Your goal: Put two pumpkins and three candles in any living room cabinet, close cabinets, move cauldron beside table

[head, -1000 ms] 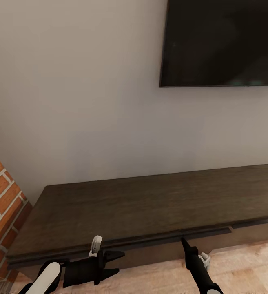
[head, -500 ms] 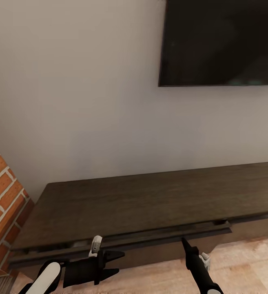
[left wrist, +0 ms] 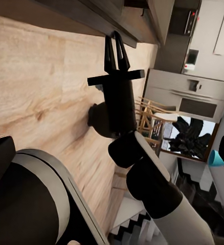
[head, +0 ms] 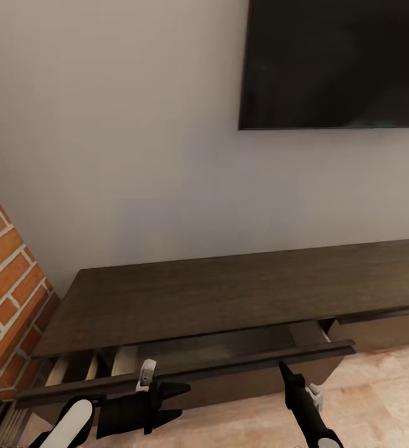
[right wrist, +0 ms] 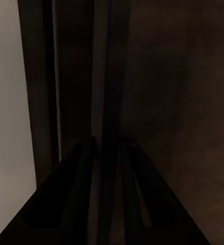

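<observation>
One drawer (head: 185, 373) of the cabinet (head: 229, 292) stands partly out, its lip apparently pinched by the right gripper (head: 283, 370), though the dark wrist view hedges that; the left gripper (head: 182, 401) hangs spread, empty; a straight, level pull should avoid jamming

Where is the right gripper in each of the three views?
Head: right gripper low, right of centre, tips at the drawer front.
Left wrist: seen side-on, tips against the drawer front.
Right wrist: its fingers straddle that edge.
Shared landmark: the drawer front's edge.
</observation>
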